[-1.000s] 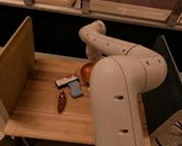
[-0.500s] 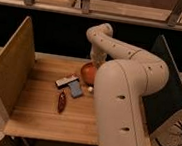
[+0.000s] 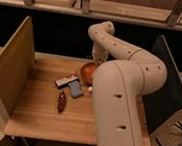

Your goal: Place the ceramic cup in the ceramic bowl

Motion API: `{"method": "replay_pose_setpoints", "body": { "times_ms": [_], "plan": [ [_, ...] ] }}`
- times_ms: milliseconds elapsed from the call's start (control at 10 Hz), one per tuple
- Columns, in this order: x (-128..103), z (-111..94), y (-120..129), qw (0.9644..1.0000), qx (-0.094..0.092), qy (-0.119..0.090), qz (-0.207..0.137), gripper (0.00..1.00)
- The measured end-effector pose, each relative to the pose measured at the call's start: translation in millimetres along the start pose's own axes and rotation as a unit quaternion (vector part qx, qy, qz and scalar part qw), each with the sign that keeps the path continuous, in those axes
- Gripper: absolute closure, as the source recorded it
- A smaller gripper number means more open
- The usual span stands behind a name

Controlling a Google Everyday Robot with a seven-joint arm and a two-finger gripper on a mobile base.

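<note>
The orange-red ceramic bowl (image 3: 87, 72) stands on the wooden table (image 3: 38, 113), partly covered by my large white arm. The arm loops up and bends back down, so my gripper (image 3: 98, 57) hangs just above the bowl's far rim. The ceramic cup does not show; it is hidden or out of view, and I cannot tell whether it is at the gripper or in the bowl.
A blue-grey block (image 3: 74, 89) and a light flat object (image 3: 65, 80) lie left of the bowl. A tiny white ball (image 3: 90, 89) and a dark red pepper-like object (image 3: 62, 102) lie nearer the front. Side panels stand at left (image 3: 7, 69) and right (image 3: 166, 82).
The arm's upper bend has swung slightly to the right, bringing the gripper end over the bowl. The objects on the table have not moved.
</note>
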Motion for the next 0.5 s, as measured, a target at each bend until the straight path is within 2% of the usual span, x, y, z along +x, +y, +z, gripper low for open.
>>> {"method": "replay_pose_setpoints", "body": {
  "times_ms": [300, 500],
  "plan": [
    [-0.3, -0.1, 6.8, 0.9999, 0.001, 0.006, -0.011, 0.20],
    [-5.4, -9.3, 13.0, 0.9999, -0.001, -0.002, -0.017, 0.20]
  ]
}}
